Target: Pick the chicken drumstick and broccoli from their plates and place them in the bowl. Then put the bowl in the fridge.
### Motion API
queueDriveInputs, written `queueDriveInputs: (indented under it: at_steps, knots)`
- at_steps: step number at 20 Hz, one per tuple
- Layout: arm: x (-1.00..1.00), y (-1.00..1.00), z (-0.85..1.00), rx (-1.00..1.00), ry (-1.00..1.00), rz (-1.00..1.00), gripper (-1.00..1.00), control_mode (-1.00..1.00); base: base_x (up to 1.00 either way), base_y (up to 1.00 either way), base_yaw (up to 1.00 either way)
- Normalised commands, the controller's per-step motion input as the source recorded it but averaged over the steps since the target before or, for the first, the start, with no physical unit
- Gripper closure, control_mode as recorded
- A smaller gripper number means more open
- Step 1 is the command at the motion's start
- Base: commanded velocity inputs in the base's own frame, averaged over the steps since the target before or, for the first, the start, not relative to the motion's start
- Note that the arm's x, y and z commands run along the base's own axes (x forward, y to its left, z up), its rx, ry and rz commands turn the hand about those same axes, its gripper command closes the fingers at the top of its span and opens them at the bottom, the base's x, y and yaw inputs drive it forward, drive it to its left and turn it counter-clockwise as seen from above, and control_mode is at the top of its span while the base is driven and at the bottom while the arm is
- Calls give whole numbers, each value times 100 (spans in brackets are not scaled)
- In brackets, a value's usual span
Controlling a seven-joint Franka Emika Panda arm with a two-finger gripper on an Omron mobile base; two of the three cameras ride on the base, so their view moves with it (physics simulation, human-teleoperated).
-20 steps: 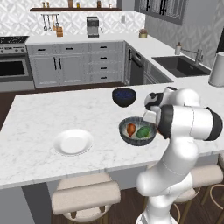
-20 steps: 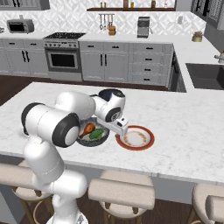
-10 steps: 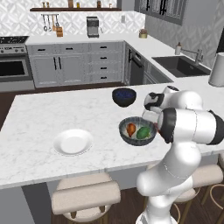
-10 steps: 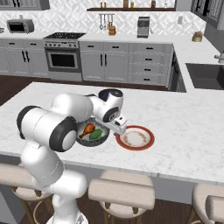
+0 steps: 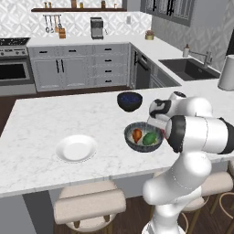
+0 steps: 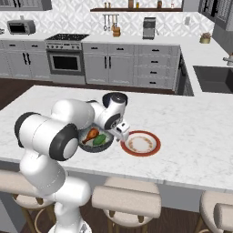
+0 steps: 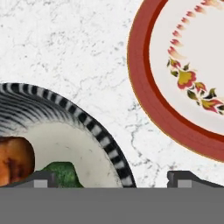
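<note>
- Over the last second, shifted the arm slightly but kept it folded over the counter [image 5: 45, 119], hand low at the side of the bowl [image 5: 139, 147] that faced the red-rimmed plate [image 6: 157, 144].
- Found the chicken drumstick [image 5: 136, 135] and the broccoli [image 5: 149, 138] lying side by side inside the bowl, just as a second earlier; neither shifted.
- Saw both plates bare: the red-rimmed one just beside the bowl but apart from it, the plain white plate [image 5: 77, 148] well off along the counter.
- Took this to mean the loading half of the task was done, with only the carrying of the bowl to the fridge left.
- Left the smaller navy bowl [image 5: 129, 101] untouched farther back on the counter.
- Held the jaws as wide apart as before, or a hair wider, gripping nothing.
- From the hand view, placed one fingertip [image 7: 43, 179] over the pale inside of the bowl near the broccoli and the other [image 7: 188, 178] over bare marble between bowl and plate, the striped rim running up between them.
- Could not tell whether either fingertip touched the rim; looked poised just above it.
- Judged the pose a line-up for pinching the bowl's wall: needed a short descent and a close across the rim, without nudging the broccoli or bumping the neighbouring plate.
</note>
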Motion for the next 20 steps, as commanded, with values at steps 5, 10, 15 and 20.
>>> queueDriveInputs:
  at_steps: [5, 10, 15, 20]
  knots:
    - [0, -2, -19, 0, 0, -16, -100, -100, 0, 0, 0]
    - [0, 0, -32, -2, 2, -17, -100, -100, 0, 0, 0]
    - [0, 9, -10, -1, 0, -4, -100, -100, 0, 0, 0]
    - [0, 18, 0, 0, 0, 0, 100, -100, 0, 0, 0]
